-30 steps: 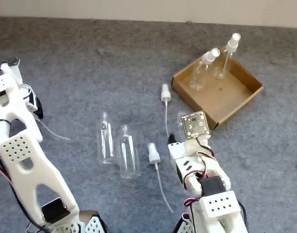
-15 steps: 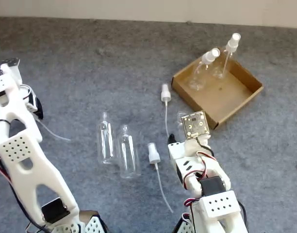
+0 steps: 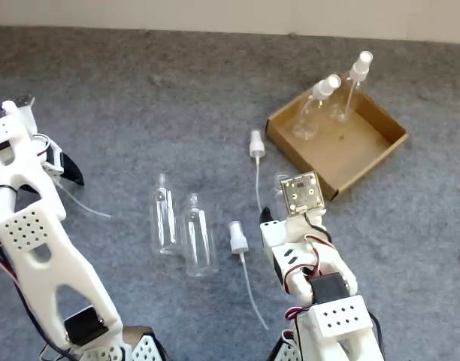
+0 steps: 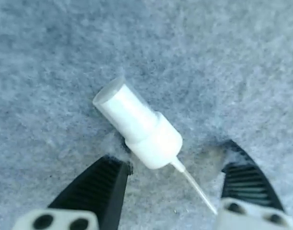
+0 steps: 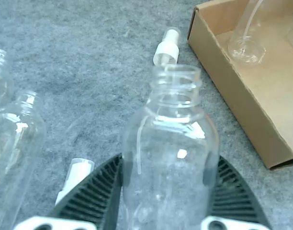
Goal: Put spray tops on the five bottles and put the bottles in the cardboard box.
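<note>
Held bottle [image 5: 169, 158]: clear, no top, mouth open, pinched in the right gripper [image 5: 168, 196], just beside the near wall of the box.
Right gripper: clenched on the held bottle, one black finger on each side.
Left top [image 4: 137, 125]: white, flat on the carpet, thin tube sticking out, far over on the left, well apart from the box.
Left gripper [image 4: 173, 165]: spread wide, one finger on each side of the left top, not squeezing it.
Bottles on the carpet: a slim bottle [image 3: 162, 214] and a wide bottle [image 3: 198, 235], both clear, no tops, lying side by side in the middle.
Near top [image 3: 237, 237]: white, long tube, lying between the wide bottle and the right arm.
Far top [image 3: 255, 143]: white, long tube, lying just beside the box corner.
Box [image 3: 358, 154]: brown cardboard, open, low walls, at the far right of the carpet.
Inside the box: a front bottle [image 3: 309, 116] and a back bottle [image 3: 343, 101], both clear, both with white tops on.
Carpet [image 3: 140, 98]: grey, fuzzy, under everything.
Wall [image 3: 215, 13]: pale strip along the far edge of the carpet.
</note>
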### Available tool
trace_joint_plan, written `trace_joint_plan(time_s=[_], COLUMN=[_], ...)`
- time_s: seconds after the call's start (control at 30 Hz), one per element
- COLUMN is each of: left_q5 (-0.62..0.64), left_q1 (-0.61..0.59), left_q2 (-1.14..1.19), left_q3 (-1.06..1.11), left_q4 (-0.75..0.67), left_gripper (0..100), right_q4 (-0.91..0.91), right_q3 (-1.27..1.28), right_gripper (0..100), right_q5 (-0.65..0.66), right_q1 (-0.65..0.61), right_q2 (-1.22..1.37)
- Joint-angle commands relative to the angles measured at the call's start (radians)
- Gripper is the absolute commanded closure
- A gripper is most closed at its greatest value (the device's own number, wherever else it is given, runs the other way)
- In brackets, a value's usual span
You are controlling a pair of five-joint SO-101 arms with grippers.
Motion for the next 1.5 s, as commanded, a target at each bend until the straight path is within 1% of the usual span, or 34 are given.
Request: trace_joint_plan(time_s=[0.0, 0.17, 0.37, 0.57, 0.77, 0.9, 1.0, 1.17, 1.3, 1.47], left_q5=[-0.005, 0.000, 0.123, 0.127, 0.250, 0.262, 0.262, 0.261, 0.265, 0.388], left_q1=[0.005, 0.005, 0.013, 0.022, 0.022, 0.024, 0.031, 0.081, 0.114, 0.108], left_q2=[-0.010, -0.015, -0.067, -0.147, -0.232, -0.291, -0.361, -0.555, -0.670, -0.725], left_q3=[-0.018, -0.019, -0.018, -0.015, -0.013, -0.005, 0.087, 0.317, 0.409, 0.435], left_q4=[0.018, 0.021, 0.021, 0.029, 0.032, 0.034, 0.034, 0.031, 0.028, 0.028], left_gripper=[79, 79, 79, 80, 79, 80, 80, 80, 80, 79], right_q4=[-0.021, -0.021, -0.021, -0.021, -0.021, -0.021, -0.021, -0.021, -0.021, -0.021], right_q3=[-0.013, -0.013, -0.013, -0.013, -0.013, -0.013, -0.013, -0.013, -0.013, -0.013], right_gripper=[80.7, 80.7, 80.7, 80.7, 80.7, 80.7, 80.7, 80.7, 80.7, 80.7], right_q5=[0.000, 0.000, 0.000, 0.000, 0.000, 0.000, 0.000, 0.000, 0.000, 0.000], right_q1=[-0.010, -0.010, -0.010, -0.010, -0.010, -0.010, -0.010, -0.010, -0.010, -0.010], right_q2=[-0.018, -0.018, -0.018, -0.018, -0.018, -0.018, -0.018, -0.018, -0.018, -0.018])
